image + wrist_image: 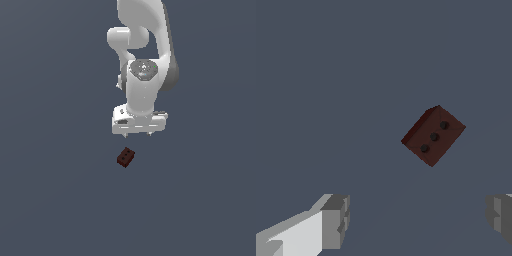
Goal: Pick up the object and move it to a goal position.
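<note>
The block (126,157) is dark red-brown with a row of three small black dots on its lighter top face, the arm (145,65) is glossy white with grey shading, the gripper (416,220) has white bodies ending in grey fingertips (336,220), and the surface (50,175) is plain slate blue-grey.

One dark red-brown block (126,157) with three small dark holes (434,137) in a row on one face. One white robot arm (145,55), carrying one pincer (138,134) with two fingers (336,220).
</note>
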Controlling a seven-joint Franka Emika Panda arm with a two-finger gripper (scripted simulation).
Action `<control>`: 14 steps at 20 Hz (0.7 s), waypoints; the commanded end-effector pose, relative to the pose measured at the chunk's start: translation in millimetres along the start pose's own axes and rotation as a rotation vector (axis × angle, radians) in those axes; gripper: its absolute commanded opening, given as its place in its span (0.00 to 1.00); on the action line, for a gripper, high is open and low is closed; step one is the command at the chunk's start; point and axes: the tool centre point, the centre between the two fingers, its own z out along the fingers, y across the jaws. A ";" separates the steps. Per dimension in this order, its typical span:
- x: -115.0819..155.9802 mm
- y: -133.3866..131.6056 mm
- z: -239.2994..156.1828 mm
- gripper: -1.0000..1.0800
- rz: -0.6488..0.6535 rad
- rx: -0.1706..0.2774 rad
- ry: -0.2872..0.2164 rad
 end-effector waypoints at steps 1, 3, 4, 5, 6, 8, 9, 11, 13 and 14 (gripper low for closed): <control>0.0 0.0 0.0 0.96 0.000 0.000 0.000; -0.5 1.0 0.3 0.96 0.003 0.000 -0.001; -1.2 2.2 0.6 0.96 0.007 0.000 -0.003; -2.1 3.8 1.0 0.96 0.012 0.001 -0.005; -3.3 6.0 1.6 0.96 0.019 0.001 -0.007; -6.2 10.6 2.4 0.96 0.031 0.002 -0.013; -7.5 12.2 2.5 0.96 0.035 0.002 -0.016; -9.2 14.1 2.2 0.96 0.035 0.002 -0.019; -9.6 14.2 1.9 0.96 0.033 0.002 -0.019; -9.4 14.0 2.1 0.96 0.033 0.002 -0.019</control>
